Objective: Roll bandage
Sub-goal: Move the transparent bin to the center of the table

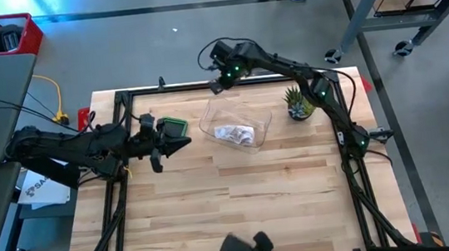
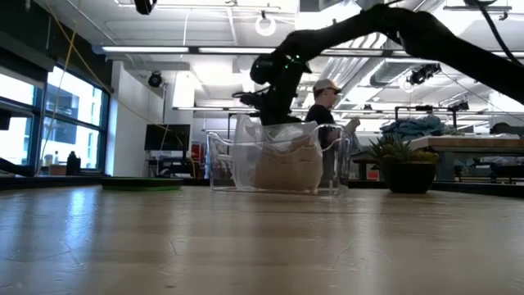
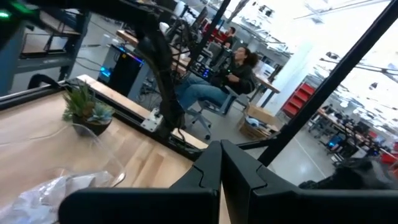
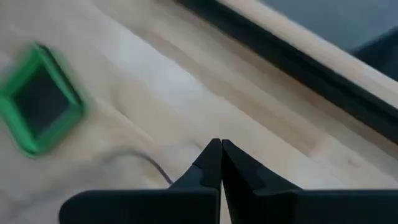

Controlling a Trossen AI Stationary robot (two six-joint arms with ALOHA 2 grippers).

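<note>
bandage (image 1: 234,133) in clear bin (image 1: 258,115) | right gripper (image 1: 217,86) nearer, pressed together, empty, above bin's far rim | left gripper (image 1: 186,143) pressed together, beside bin

bare wood across table's near half (image 1: 241,203), clear bin (image 1: 237,124) and potted plant (image 1: 297,103) crowding far side

Bandage (image 1: 235,134) in bin (image 1: 258,113), plant (image 1: 297,104) right.
</note>
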